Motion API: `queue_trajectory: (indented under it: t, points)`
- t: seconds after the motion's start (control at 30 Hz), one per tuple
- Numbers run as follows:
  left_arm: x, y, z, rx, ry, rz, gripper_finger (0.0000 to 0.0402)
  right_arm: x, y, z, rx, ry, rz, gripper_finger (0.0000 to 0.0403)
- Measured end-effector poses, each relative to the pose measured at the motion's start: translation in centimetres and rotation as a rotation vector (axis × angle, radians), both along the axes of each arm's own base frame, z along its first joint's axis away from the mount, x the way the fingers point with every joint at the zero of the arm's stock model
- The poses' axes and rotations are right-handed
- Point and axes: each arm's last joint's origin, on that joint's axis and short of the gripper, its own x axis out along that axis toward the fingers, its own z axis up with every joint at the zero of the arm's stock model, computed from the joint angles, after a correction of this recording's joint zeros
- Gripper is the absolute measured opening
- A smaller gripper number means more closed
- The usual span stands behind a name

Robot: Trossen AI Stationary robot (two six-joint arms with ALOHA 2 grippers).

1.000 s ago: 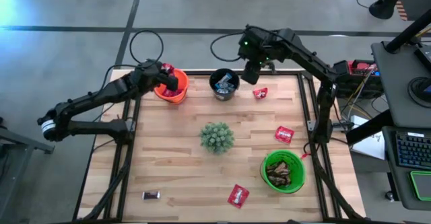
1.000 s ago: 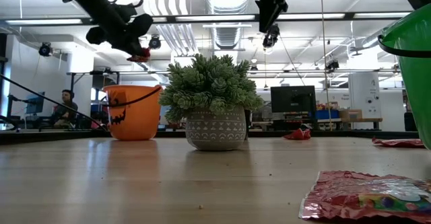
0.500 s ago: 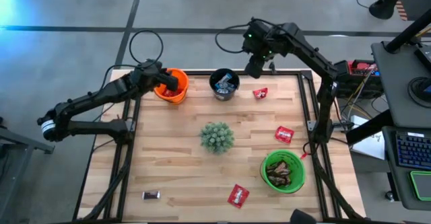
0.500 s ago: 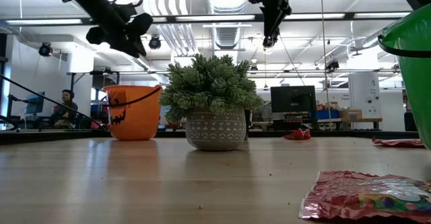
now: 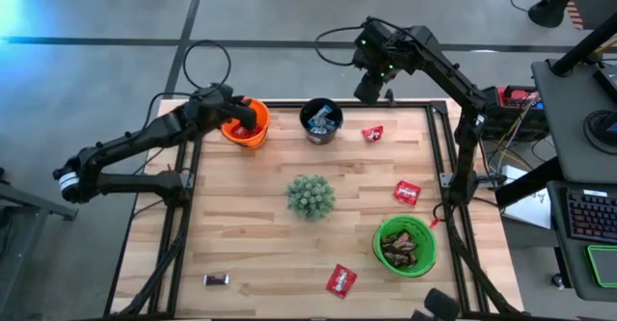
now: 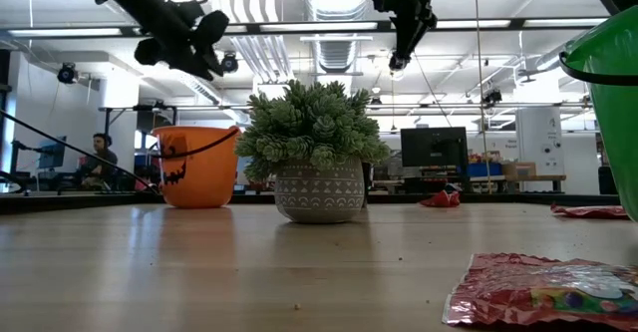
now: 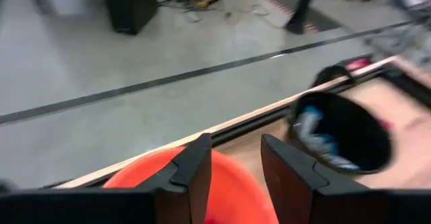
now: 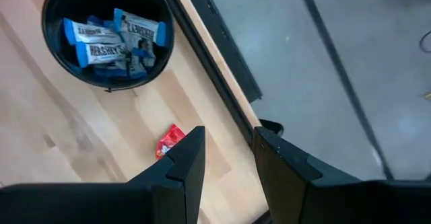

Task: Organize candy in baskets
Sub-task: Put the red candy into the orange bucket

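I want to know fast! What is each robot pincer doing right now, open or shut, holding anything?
Left pincer: open, empty, above the orange basket.
Right pincer: open, empty, raised past the table's far edge.

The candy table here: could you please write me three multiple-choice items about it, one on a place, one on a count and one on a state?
1. Where does the plant stand?
A. Near the table's middle
B. Inside the green bucket
C. Against the orange bucket

2. How many red candies lie loose on the table?
A. One
B. Three
C. Six

3. What is between the fingers of the left claw?
A. A blue candy
B. A brown candy
C. Nothing

Answers:
1. A, since the high view shows it apart from the orange bucket, the black bucket and the green bucket.
2. B, since red candies lie near the black bucket, at the right side and at the near edge.
3. C, since the left wrist view shows its fingers apart, with only the orange bucket below the gap.
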Motion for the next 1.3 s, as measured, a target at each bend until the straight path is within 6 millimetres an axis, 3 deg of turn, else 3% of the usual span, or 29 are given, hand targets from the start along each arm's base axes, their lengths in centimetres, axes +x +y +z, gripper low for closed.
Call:
queue_trajectory:
  t: [0.13, 0.3, 0.6, 0.77, 0.93, 1.3]
  points:
    - [0.2, -0.1, 0.5, 0.016, -0.05, -0.081, 0.0111, -0.4, -1.0, -0.7, 0.073, -0.028, -0.046, 0.0118]
    - [0.2, -0.2, 0.7, 0.035, -0.042, -0.111, 0.0111, -0.4, -1.8, -3.1, 0.131, 0.043, -0.091, 0.0118]
    - [0.2, -0.2, 0.7, 0.042, -0.031, -0.117, 0.0111, -0.1, -2.0, -7.0, 0.236, 0.16, -0.121, 0.0141]
    - [0.2, -0.2, 0.7, 0.057, -0.011, -0.127, 0.0111, -0.1, -1.9, -8.0, 0.273, 0.176, -0.166, 0.0155]
    - [0.1, -0.2, 0.8, 0.059, -0.013, -0.127, 0.0111, -0.7, -0.8, -8.2, 0.42, 0.089, -0.22, 0.0155]
    - [0.1, -0.4, 0.9, 0.055, -0.022, -0.191, 0.0111, -3.8, 3.4, -10.5, 0.508, 0.192, -0.264, 0.0155]
